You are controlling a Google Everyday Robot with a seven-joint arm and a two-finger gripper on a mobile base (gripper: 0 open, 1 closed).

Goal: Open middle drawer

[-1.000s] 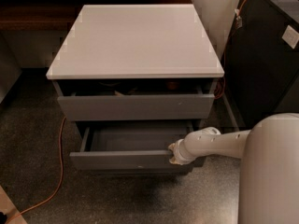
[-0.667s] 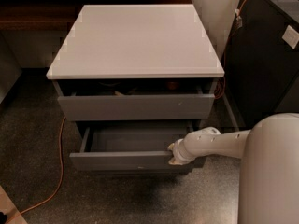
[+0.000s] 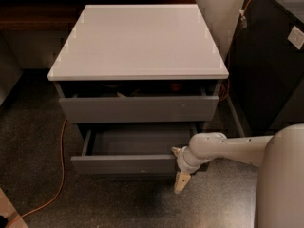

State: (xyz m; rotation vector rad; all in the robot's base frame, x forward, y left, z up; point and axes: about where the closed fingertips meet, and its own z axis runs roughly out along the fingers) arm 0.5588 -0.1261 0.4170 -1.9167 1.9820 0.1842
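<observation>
The middle drawer [image 3: 124,164] is a wide grey drawer with a flat handleless front. It stands pulled well out of the cabinet, and its inside [image 3: 137,139] looks bare. My gripper [image 3: 179,167] is at the right end of that drawer's front, at the end of the white arm [image 3: 228,148] that reaches in from the right. It looks open: one pale fingertip [image 3: 176,151] is at the front's top edge and the other pale finger [image 3: 182,182] hangs down below the front.
The cabinet has a white top [image 3: 140,39]. The top drawer [image 3: 137,108] is slightly open, with small items inside. A dark cabinet [image 3: 270,61] stands close on the right. An orange cable [image 3: 61,165] lies on the floor at the left. My white body [image 3: 282,184] fills the lower right.
The gripper has turned at the drawer's right end, and one pale finger now hangs below the front. The drawer has stayed pulled out.
</observation>
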